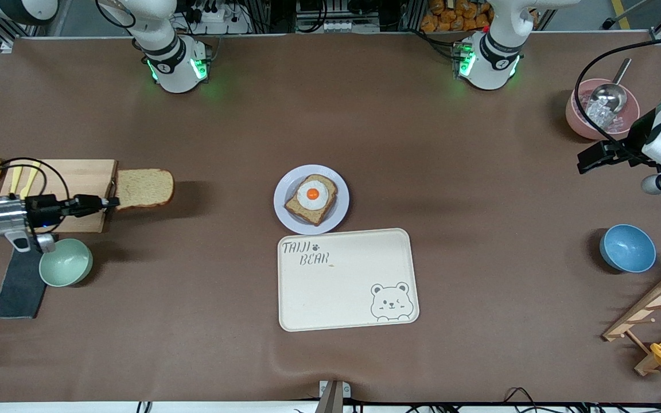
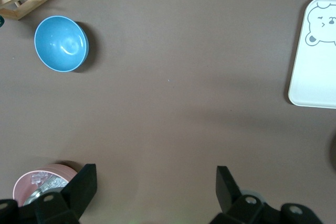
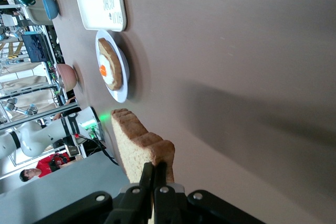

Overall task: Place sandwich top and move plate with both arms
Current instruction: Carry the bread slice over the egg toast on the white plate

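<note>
my right jaws (image 1: 113, 201) pinch the bread (image 1: 144, 188) by its edge, over the tabletop's right-arm end; the plate (image 1: 311, 199) lies mid-tabletop. left jaws (image 2: 156, 184) spread, waiting.

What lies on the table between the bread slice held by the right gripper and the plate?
Nothing: the front view shows only bare brown table between the sandwich top, held by the right gripper, and the plate.

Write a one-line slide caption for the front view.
Right gripper holds the sandwich top beside the cutting board; egg toast waits on the plate; left gripper idles open.
</note>
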